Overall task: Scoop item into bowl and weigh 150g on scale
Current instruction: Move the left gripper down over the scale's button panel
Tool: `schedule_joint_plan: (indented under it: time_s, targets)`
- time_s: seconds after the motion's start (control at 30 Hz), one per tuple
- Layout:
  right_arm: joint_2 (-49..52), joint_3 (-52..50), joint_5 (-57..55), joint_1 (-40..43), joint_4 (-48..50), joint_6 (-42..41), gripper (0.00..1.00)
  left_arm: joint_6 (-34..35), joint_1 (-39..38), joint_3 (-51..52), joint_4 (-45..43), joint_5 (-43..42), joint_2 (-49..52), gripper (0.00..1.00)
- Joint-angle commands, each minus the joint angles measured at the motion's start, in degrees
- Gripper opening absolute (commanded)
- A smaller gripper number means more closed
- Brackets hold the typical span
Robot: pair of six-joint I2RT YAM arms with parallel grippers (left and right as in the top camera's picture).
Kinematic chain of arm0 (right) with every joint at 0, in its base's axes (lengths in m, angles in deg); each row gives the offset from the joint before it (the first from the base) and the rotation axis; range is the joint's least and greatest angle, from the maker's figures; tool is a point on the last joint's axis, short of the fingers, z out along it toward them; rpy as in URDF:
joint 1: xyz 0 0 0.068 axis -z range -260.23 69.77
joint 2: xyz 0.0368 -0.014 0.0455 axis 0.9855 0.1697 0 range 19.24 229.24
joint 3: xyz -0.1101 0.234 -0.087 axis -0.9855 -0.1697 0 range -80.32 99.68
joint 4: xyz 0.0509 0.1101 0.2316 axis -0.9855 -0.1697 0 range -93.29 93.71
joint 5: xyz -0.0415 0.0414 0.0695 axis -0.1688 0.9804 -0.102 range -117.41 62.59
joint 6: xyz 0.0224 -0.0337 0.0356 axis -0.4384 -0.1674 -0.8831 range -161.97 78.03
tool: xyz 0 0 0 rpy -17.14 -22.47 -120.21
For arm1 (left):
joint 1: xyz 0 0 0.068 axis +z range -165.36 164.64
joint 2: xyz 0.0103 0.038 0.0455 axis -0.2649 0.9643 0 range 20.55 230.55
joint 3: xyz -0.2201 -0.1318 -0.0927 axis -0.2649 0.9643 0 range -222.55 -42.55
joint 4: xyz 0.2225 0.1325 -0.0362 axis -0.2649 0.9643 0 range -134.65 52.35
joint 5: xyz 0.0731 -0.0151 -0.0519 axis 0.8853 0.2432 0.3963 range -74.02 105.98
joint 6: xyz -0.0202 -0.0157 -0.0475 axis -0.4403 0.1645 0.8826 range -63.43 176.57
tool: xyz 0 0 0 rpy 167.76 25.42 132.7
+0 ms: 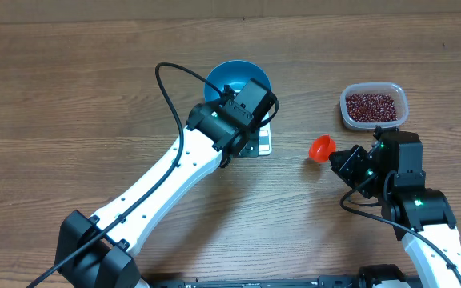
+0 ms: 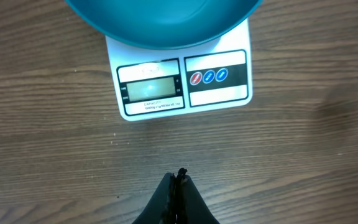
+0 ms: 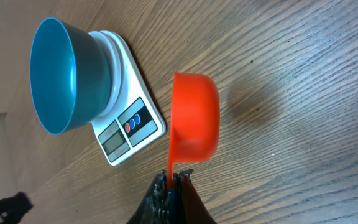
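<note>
Curving smooth bowl (image 3: 61, 74) atop flat scale (image 2: 185, 81)

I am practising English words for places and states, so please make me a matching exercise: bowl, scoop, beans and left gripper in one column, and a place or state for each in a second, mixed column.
Column 1
1. bowl
2. scoop
3. beans
4. left gripper

Column 2
A. in the clear tub
B. shut, holding nothing
C. on the scale
D. held by the right gripper

Pairs: 1-C, 2-D, 3-A, 4-B
</note>
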Motion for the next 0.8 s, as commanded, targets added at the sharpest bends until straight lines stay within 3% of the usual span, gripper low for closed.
schedule_joint_plan:
  time_s: [0.0,0.37,0.77]
  targets:
    - [-0.7,1.7,-0.9,-0.2,0.5,0.7,0.04,-1.3,-0.4,2.7,-2.3,1.0,-1.4,0.04]
    - [-0.7,1.7,-0.9,-0.2,0.6,0.7,0.04,-7.8,-0.5,9.7,-12.5,0.9,-1.3,0.04]
    - [-0.7,1.7,-0.9,-0.2,0.8,0.7,0.04,-15.8,-0.5,11.8,-17.2,0.0,-1.0,0.04]
